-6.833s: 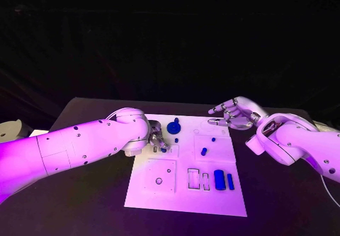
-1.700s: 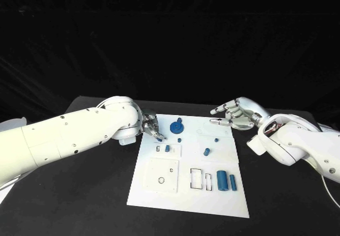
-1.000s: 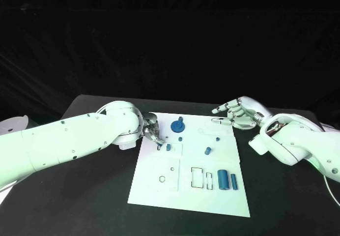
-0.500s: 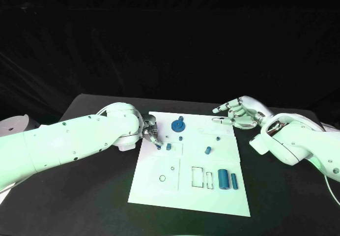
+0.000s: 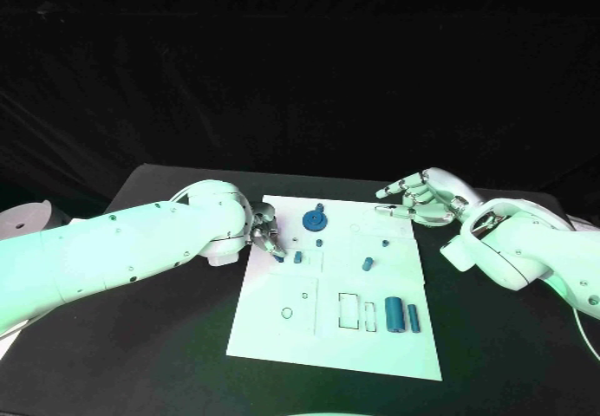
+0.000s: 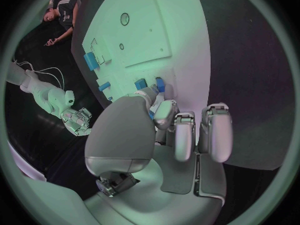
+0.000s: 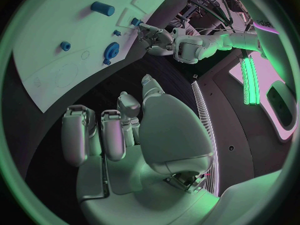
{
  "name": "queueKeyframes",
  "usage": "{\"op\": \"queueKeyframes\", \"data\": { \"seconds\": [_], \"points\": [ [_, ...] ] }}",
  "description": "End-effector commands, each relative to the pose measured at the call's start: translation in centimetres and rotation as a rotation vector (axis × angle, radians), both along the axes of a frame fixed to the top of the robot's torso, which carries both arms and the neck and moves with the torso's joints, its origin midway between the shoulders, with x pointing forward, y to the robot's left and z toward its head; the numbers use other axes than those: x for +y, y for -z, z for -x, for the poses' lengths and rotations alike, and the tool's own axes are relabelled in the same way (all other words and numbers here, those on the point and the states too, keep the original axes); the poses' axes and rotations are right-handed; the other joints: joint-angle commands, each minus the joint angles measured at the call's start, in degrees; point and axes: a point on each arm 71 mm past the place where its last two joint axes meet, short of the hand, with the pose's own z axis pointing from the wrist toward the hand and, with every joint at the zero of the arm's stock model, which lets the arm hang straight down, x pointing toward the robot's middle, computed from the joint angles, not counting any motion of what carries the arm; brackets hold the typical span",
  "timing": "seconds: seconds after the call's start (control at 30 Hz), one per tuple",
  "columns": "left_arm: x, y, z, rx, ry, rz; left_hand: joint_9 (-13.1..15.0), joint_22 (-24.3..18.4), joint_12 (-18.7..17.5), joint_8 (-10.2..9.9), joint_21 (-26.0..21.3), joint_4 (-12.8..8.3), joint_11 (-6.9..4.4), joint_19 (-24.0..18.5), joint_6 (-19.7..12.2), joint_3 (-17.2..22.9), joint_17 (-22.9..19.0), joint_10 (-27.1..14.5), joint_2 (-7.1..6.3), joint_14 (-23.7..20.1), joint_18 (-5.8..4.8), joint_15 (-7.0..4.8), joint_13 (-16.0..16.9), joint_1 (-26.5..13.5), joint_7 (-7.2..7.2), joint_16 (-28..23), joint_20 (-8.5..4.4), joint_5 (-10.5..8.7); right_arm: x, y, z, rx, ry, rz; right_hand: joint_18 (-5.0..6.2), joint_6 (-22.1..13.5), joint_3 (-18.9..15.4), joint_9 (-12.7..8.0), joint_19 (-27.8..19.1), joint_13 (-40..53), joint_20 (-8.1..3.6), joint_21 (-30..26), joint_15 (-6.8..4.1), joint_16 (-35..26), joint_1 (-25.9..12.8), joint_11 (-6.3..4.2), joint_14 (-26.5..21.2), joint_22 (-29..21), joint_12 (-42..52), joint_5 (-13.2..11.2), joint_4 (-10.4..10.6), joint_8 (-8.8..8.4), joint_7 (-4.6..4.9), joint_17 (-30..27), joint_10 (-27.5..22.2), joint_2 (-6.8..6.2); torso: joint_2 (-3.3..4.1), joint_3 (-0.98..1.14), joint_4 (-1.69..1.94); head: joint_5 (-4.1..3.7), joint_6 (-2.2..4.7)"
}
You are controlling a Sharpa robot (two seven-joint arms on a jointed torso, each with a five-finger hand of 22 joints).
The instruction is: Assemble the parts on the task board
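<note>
Blue part [image 5: 297,256] unmoved | left robot hand [image 5: 266,236] still beside it

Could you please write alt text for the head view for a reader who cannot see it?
The left silver hand touches a small blue part on the white task board; the right silver hand hovers by its far right corner. More blue pieces sit on the board.

Black desk [image 5: 150,347] carries everything, its bare dark surface showing left, right and near. Black backdrop [image 5: 300,87] behind the far edge. Pale round object [image 5: 22,217] at far left, partly cut off.
</note>
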Motion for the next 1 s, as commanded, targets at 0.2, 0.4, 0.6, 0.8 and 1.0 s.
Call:
{"op": "queueKeyframes", "data": {
  "seconds": [0.2,0.4,0.6,0.8,1.0],
  "points": [
    [-0.03,0.46,0.38,0.035,0.013,-0.039,0.28,10.65,-0.42,0.21,0.08,-5.51,-0.08,3.60,1.74,6.74,15.09,0.46,-0.20,5.94,0.01,-0.17,-0.12,-0.08,-1.04,0.18,-0.28,1.16,0.09,0.03,0.06,0.000,-0.016,0.001,0.95,0.42,-0.42,0.10,-0.27,-0.05,-0.26,-0.18,-0.14,-0.31,0.06,-0.39,3.92,-0.03,0.08,0.31,-0.06,0.20,0.05,5.96,-0.05,0.38,-0.01,0.01,0.01,-0.05,-0.07],
    [-0.06,0.49,0.34,0.039,0.000,-0.036,0.86,10.74,-0.47,0.33,0.13,-5.35,-0.20,3.65,2.03,7.62,15.09,0.70,-0.52,5.94,-0.01,-0.27,-0.15,-1.19,-1.20,0.18,-0.35,2.34,0.09,0.01,0.09,-0.001,-0.015,0.000,0.95,0.42,-0.42,0.10,-0.27,-0.05,-0.26,-0.18,-0.14,-0.31,0.06,-0.39,3.92,-0.03,0.08,0.31,-0.06,0.20,0.05,5.96,-0.05,0.38,0.00,0.04,0.00,-0.05,-0.04],
    [-0.23,0.53,0.26,0.042,-0.010,-0.033,1.62,10.95,-0.33,0.64,0.30,-4.81,-0.42,3.75,2.48,7.82,15.09,0.97,-0.60,5.94,-0.06,-0.43,-0.01,-2.63,-1.55,0.18,-0.45,2.41,0.09,-0.01,0.13,-0.001,-0.015,0.000,0.95,0.42,-0.42,0.10,-0.27,-0.05,-0.26,-0.18,-0.14,-0.31,0.06,-0.39,3.92,-0.03,0.08,0.31,-0.06,0.20,0.05,5.96,-0.05,0.38,0.00,0.08,-0.03,-0.01,-0.12],
    [-0.47,0.67,0.15,0.051,-0.014,-0.034,2.49,11.14,-0.02,0.89,0.45,-4.16,-0.73,3.85,3.01,7.16,15.09,1.26,-1.04,5.94,-0.11,-0.66,0.32,-4.22,-2.00,0.18,-0.61,2.26,0.08,-0.03,0.17,-0.002,-0.016,0.000,0.95,0.42,-0.45,0.10,-0.28,-0.09,-0.26,-0.19,-0.14,-0.34,0.08,-0.39,3.92,-0.04,0.05,0.33,-0.07,0.20,0.05,5.93,-0.07,0.40,0.02,0.05,-0.06,-0.12,-0.14],
    [-0.68,1.07,0.10,0.066,-0.020,-0.047,3.33,11.46,0.30,0.82,0.73,-3.15,-1.14,4.01,3.84,4.93,15.09,1.54,-1.80,5.94,-0.20,-1.03,0.71,-6.53,-2.49,0.18,-0.92,2.19,0.02,-0.06,0.22,-0.002,-0.015,0.000,0.95,0.43,-0.48,0.10,-0.28,-0.13,-0.27,-0.21,-0.14,-0.36,0.10,-0.39,3.91,-0.06,0.01,0.34,-0.07,0.20,0.05,5.90,-0.09,0.42,0.04,0.08,-0.10,-0.16,-0.22]
  ]
}}
